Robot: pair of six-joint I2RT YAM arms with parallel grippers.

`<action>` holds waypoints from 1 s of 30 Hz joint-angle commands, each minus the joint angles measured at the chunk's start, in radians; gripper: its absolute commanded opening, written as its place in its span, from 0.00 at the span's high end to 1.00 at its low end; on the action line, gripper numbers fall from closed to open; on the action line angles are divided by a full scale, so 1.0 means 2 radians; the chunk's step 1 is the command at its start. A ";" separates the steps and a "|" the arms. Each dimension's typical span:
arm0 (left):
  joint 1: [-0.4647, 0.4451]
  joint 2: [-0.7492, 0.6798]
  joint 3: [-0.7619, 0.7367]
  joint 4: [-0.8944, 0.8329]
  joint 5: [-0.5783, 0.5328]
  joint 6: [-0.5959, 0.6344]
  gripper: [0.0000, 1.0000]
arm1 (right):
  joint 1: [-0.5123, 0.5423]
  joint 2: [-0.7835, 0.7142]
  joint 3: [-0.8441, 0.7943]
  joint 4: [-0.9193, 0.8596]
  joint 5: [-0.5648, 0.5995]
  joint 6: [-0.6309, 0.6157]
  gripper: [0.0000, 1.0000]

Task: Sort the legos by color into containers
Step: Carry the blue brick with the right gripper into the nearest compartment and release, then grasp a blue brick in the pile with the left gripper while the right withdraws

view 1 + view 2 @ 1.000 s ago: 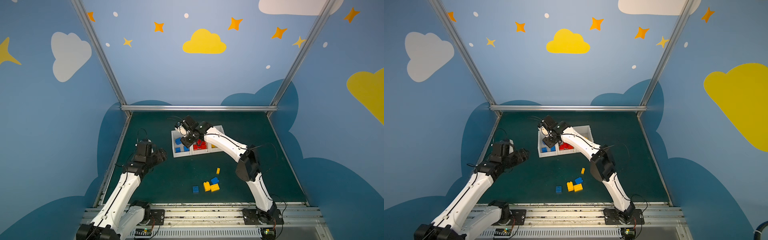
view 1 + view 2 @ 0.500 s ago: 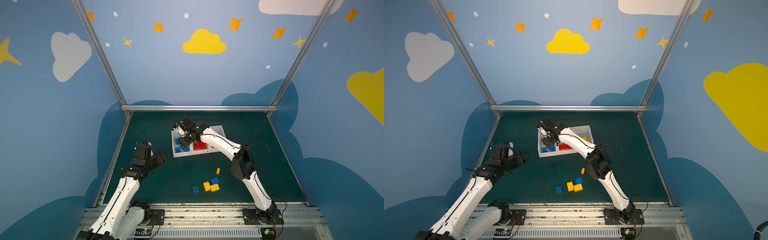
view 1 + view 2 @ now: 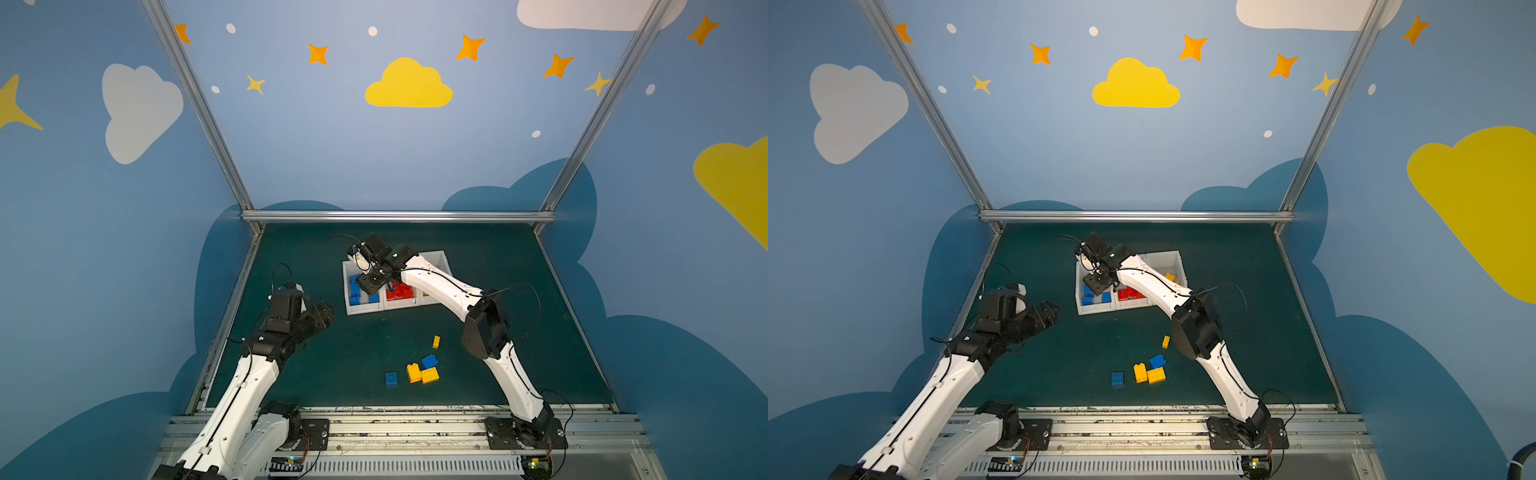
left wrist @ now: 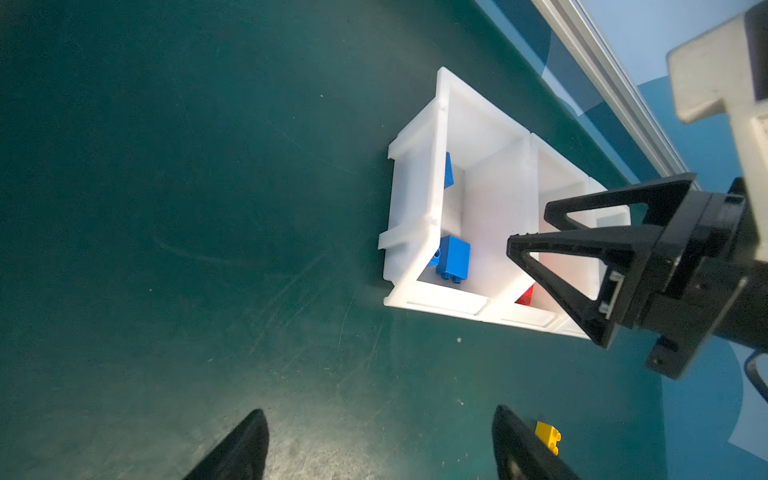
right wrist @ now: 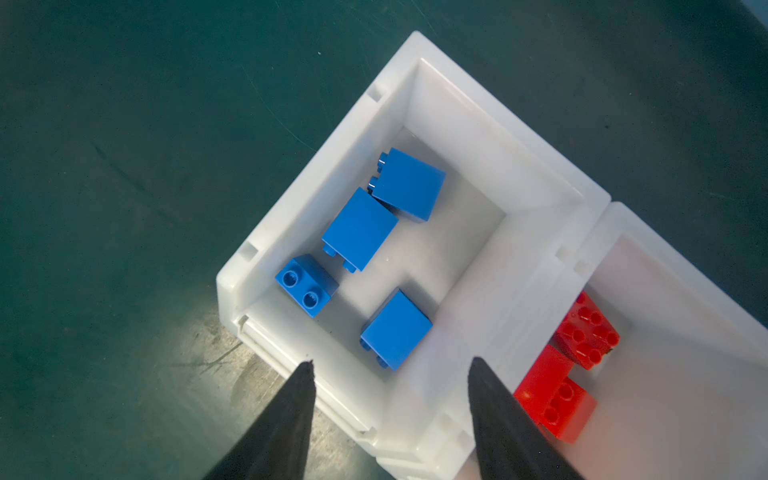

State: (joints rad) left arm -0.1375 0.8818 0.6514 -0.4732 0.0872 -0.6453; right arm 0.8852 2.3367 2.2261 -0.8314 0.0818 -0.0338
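Right gripper (image 5: 390,361) open and empty over the blue compartment (image 5: 419,83)
Its arm hides most of the yellow compartment (image 3: 1167,259) in both top views; a finger covers part of the red bricks (image 5: 586,332). Four blue bricks (image 5: 359,228) lie inside, three tipped on their sides, one studs-up. Left gripper (image 4: 379,410), fingers spread and empty, hangs over the mat (image 4: 166,208), loose bricks (image 3: 430,376) near the front

The right gripper (image 4: 528,227) hangs with jaws apart over white bins (image 4: 415,286) holding blue bricks (image 4: 453,259)
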 commanded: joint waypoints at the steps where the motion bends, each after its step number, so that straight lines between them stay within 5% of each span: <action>1: 0.000 -0.001 -0.005 -0.003 0.010 -0.001 0.16 | -0.004 -0.036 -0.018 0.011 0.010 0.006 0.40; 14: -0.022 0.008 -0.008 -0.010 0.010 0.002 0.18 | -0.017 -0.139 -0.132 0.038 0.021 0.033 0.40; 30: -0.219 0.041 -0.037 -0.053 -0.013 -0.073 0.20 | -0.088 -0.320 -0.376 0.075 0.028 0.106 0.40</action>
State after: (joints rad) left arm -0.5232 0.9489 0.5888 -0.5472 0.0742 -0.7326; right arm 0.7334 1.7496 1.5181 -0.7052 0.1379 0.1299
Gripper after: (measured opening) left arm 0.800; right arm 0.600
